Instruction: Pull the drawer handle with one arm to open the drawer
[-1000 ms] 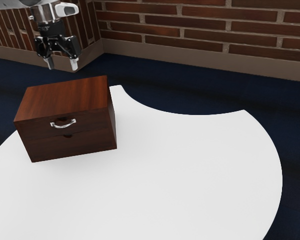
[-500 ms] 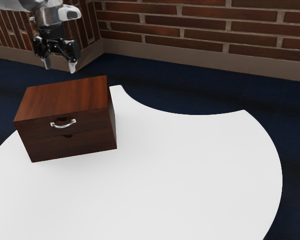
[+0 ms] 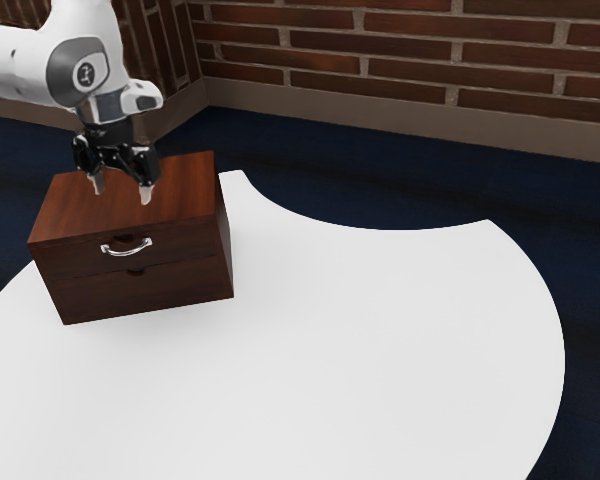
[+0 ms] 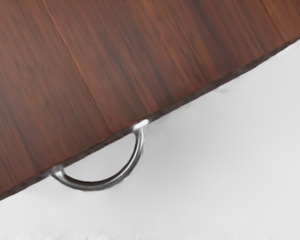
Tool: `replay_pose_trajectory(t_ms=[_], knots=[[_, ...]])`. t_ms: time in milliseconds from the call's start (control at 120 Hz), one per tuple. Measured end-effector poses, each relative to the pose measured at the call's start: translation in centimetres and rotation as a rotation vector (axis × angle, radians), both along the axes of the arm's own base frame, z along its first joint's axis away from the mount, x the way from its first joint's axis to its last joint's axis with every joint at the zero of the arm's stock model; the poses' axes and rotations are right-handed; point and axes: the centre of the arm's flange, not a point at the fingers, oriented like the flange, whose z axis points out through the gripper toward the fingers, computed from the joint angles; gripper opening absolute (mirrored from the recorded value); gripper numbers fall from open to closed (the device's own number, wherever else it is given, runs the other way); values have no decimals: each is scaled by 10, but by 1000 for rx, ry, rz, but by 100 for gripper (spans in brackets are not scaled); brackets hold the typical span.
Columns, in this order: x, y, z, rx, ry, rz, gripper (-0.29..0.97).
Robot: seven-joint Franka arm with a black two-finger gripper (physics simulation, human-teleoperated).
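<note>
Dark reddish wooden drawer box [image 3: 140, 285], curved silver handle [image 3: 127, 246], end effector [image 3: 121, 190] spread apart above

The white table [image 3: 380, 350] bears a dark wooden drawer box [image 3: 140, 278] — toward the exterior view's left.
</note>
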Motion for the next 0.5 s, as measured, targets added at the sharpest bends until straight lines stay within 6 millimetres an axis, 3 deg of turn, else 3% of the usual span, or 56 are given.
replay_pose_trajectory(t_ms=[108,167,367,442,500], knots=[[-39,-8,-28,16,0,-58,68],[-49,-13,-38,40,-9,-105,68],[-38,-68,-43,84,-62,-454,68],[-28,-80,-61,68,-42,-563,68],[-21,-87,-63,50,-51,-624,68]])
